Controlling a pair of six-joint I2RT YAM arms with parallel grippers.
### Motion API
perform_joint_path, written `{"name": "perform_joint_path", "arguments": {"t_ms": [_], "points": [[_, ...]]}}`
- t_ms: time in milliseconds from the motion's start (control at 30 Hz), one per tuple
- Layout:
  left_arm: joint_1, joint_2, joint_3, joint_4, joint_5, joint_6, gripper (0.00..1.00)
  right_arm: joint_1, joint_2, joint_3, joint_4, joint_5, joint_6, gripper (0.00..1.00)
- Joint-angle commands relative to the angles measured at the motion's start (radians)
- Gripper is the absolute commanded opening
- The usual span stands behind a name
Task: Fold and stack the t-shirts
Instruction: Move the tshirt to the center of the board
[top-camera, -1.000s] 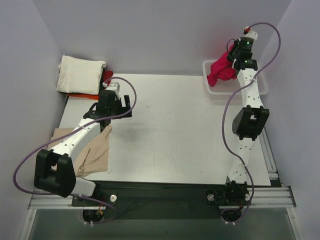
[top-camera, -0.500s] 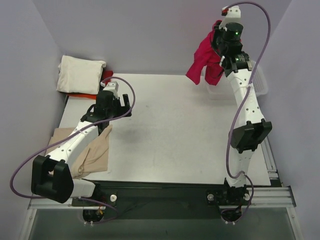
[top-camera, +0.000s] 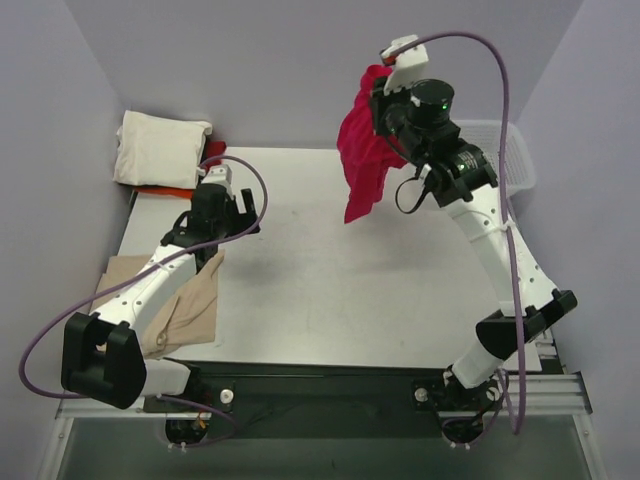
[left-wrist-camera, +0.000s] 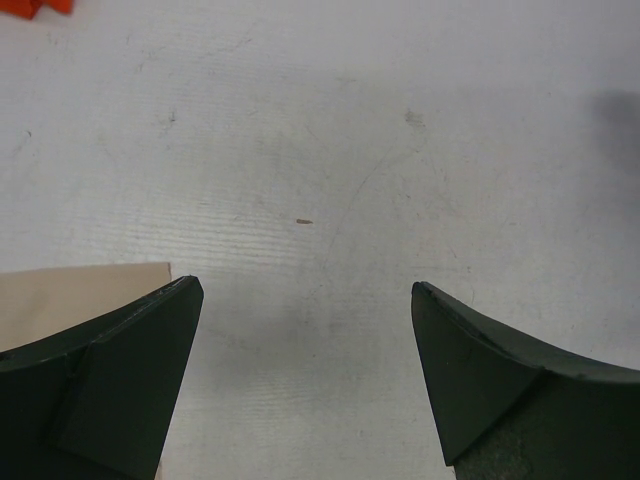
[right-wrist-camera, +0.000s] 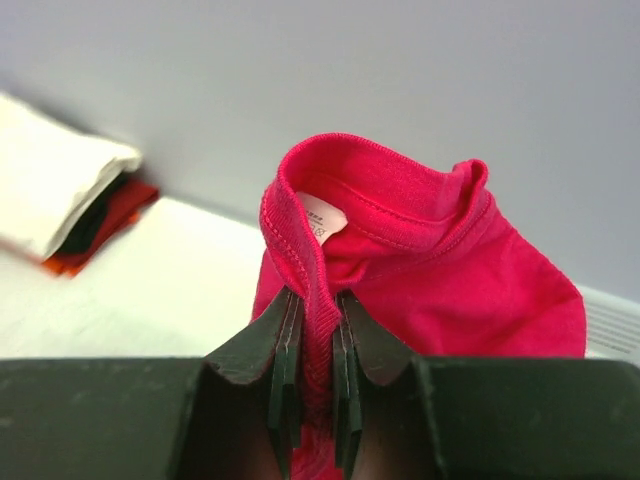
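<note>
A crimson-red t-shirt (top-camera: 362, 160) hangs in the air above the table's far middle, bunched and trailing down. My right gripper (top-camera: 386, 103) is shut on its ribbed collar (right-wrist-camera: 318, 300), where the neck label shows. Folded at the far left corner, a cream-white t-shirt (top-camera: 160, 148) lies on an orange-red one (top-camera: 165, 190). A tan-beige t-shirt (top-camera: 188, 308) lies at the near left, partly under my left arm. My left gripper (top-camera: 238, 212) hovers open over bare table (left-wrist-camera: 305, 290), with the tan cloth's corner (left-wrist-camera: 70, 295) by its left finger.
A white lattice basket (top-camera: 508, 150) stands at the far right corner, behind my right arm. Grey walls close the table at the back and both sides. The folded stack also shows at the left of the right wrist view (right-wrist-camera: 60, 195).
My right arm has lifted the crimson t-shirt out of the basket and carried it up and to the left. The left arm has barely moved.
</note>
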Motion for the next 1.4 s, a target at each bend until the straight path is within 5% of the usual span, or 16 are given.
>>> {"name": "perform_joint_path", "arguments": {"t_ms": [0,300,467,667,933,1367], "points": [[-0.001,0.005,-0.002,0.044,-0.002,-0.029,0.97,0.108,-0.091,-0.075,0.019,0.028,-0.041,0.00],[0.006,0.118,0.052,0.055,0.098,-0.103,0.97,0.313,-0.189,-0.248,-0.041,0.012,0.019,0.00],[0.021,0.172,0.096,0.076,0.150,-0.141,0.97,0.317,-0.251,-0.334,-0.032,0.059,0.085,0.00],[0.022,0.220,0.132,0.023,0.138,-0.151,0.97,0.196,-0.330,-0.608,-0.052,0.255,0.232,0.00],[0.009,0.287,0.113,0.015,0.190,-0.181,0.92,0.047,-0.285,-0.917,-0.040,0.154,0.407,0.00],[-0.092,0.437,0.170,0.049,0.278,-0.155,0.84,0.036,-0.113,-0.954,-0.037,0.113,0.533,0.00]]}}
